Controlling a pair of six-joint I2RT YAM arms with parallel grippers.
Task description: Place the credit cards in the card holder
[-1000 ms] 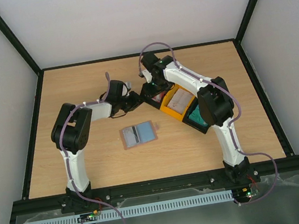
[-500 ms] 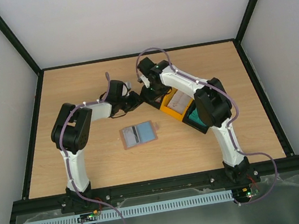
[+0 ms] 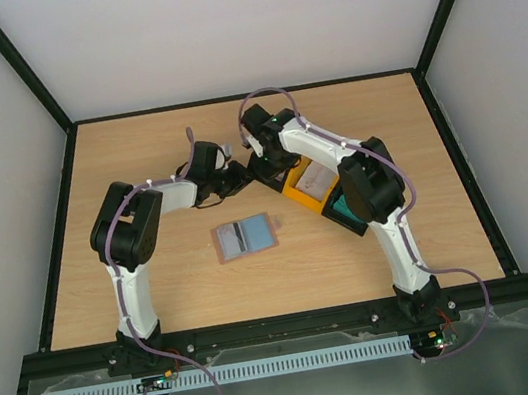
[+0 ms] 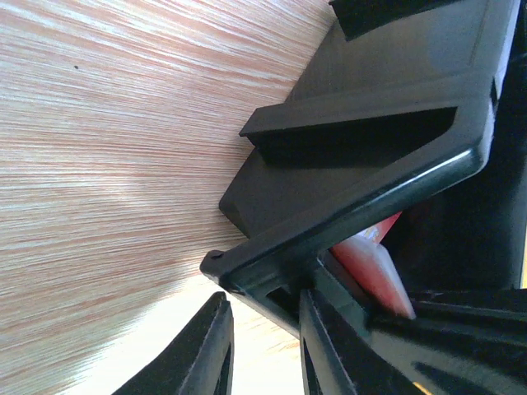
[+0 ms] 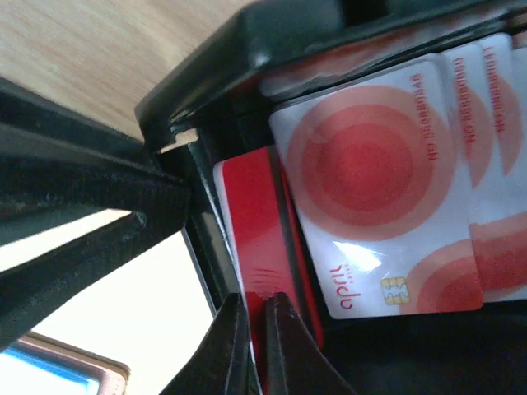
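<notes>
1. Top view: on the light wooden table (image 3: 179, 293), one brown leather-like card holder (image 3: 244, 236) lies open, well apart from three plastic trays. One orange tray (image 3: 294, 195) carries white-and-red credit cards (image 3: 314, 181). One black tray (image 3: 355, 226), touching it, carries one teal card (image 3: 342, 207). The left gripper (image 3: 242, 176) and the right gripper (image 3: 265, 169) meet at the other black tray.
2. Left wrist: the left gripper (image 4: 263, 300) has its two fingers narrowly apart at a black rim (image 4: 370, 123). I cannot tell whether they clamp it. One red card (image 4: 370, 267) shows behind the rim.
3. Right wrist: the right gripper (image 5: 255, 303) has its two fingers almost together, pinching the edge of the red card (image 5: 251, 222). At least three overlapping white cards (image 5: 370, 173) lie just beside it.
</notes>
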